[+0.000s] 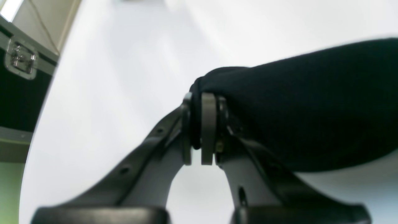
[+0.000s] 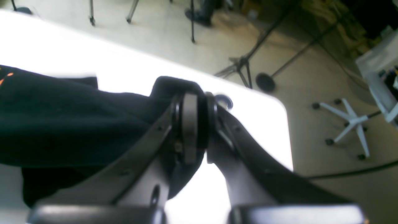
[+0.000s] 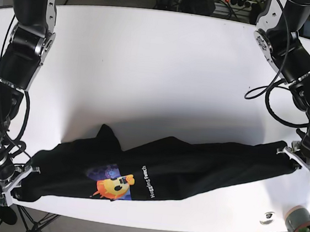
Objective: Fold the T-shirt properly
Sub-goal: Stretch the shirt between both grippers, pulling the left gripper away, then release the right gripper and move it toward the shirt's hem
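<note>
Black T-shirt (image 3: 194, 164) stretched along the bench (image 3: 165, 73) front edge, left gripper (image 1: 199, 130) and right gripper (image 2: 194, 130) both clenched on its ends; next, probably lay it flat.

place: robotics lab or studio — two arms mounted at a white surface (image 3: 165, 67) | floor: tripod stands (image 2: 245, 67), loose cables, a star-shaped chair base (image 2: 348, 119) | edge: latched black equipment case (image 1: 21, 77)

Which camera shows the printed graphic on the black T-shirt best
The base view: the whole graphic shows on the T-shirt, stretched between both arms. The right wrist view catches only orange flecks at its left edge; the left wrist view shows plain black cloth in the jaws.
</note>
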